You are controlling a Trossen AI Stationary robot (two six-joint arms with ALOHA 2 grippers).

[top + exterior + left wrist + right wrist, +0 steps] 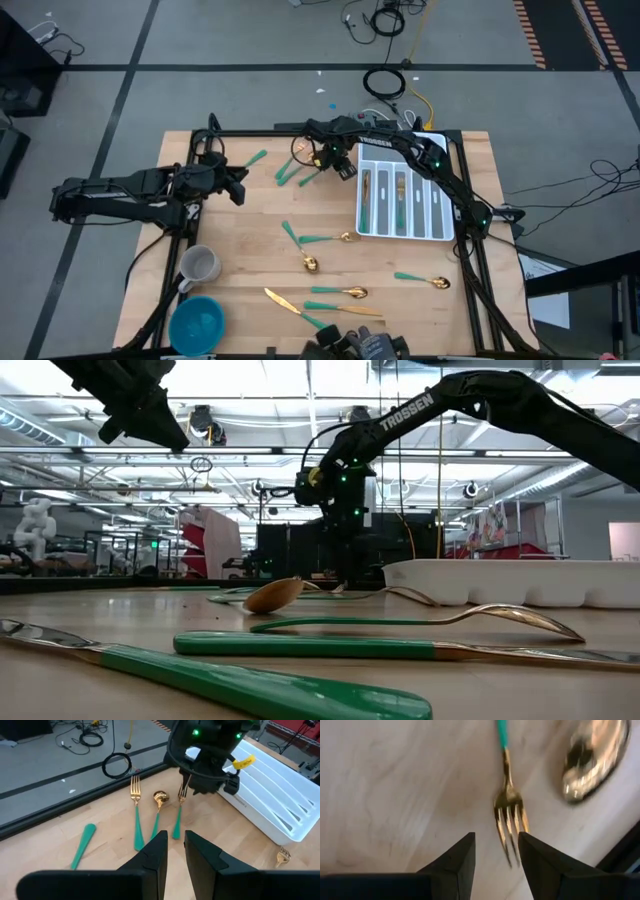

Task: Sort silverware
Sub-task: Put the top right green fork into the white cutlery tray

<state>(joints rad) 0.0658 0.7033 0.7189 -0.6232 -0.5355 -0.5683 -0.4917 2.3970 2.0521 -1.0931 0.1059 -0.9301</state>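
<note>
Three pieces of silverware lie side by side near the far edge: a fork (135,805), a spoon (159,800) and a second fork (509,805), all with gold heads and teal handles. My right gripper (497,852) points down over that second fork's head, open, with a finger on either side of the tines; I see no touch. My left gripper (175,847) hangs above the table's left part, open by a narrow gap with nothing in it. More silverware (330,238) lies scattered on the near half. Several pieces lie in the white tray (441,215).
A lone teal-handled piece (82,845) lies left of the three. A grey mug (200,265) and a blue bowl (197,322) stand at the near left. The tray sits at the far right. A black frame rail (75,785) runs along the far edge.
</note>
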